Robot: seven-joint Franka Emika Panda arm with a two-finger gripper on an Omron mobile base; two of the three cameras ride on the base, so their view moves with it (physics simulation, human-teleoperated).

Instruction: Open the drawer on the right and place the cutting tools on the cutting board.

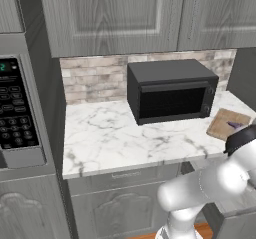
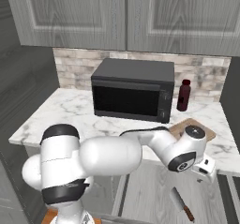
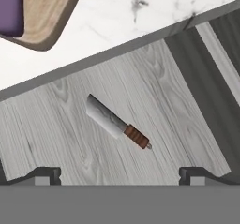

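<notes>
Hovering over the open drawer (image 3: 140, 92) with jaws spread wide and nothing between them, the gripper (image 3: 120, 174) looks down on the knife (image 3: 118, 123), which lies flat on the pale wood-grain drawer floor, blade up-left and reddish handle down-right in the hand view, well clear of the walls. The purple tool (image 3: 11, 7) already sits on the cutting board (image 3: 44, 17), which rests on the marble counter (image 3: 140, 12) just beyond the drawer's rear edge; one tool done, one left, by my read. Risks: the knife is thin and flat, so fingers could scrape the floor or close over it and slip; it lies diagonal to the jaw line, so a descent without wrist rotation may pinch it lengthwise or flick it away; a grip on the blade rather than the handle could let it pivot. Carrying it up, the counter lip could catch it. Hidden: only the fingertips' tops show, the purple tool is cut off at the frame edge, and its shape is unclear. In the right base view the arm covers much of the board (image 2: 187, 124), and the knife (image 2: 182, 204) looks small there.
</notes>
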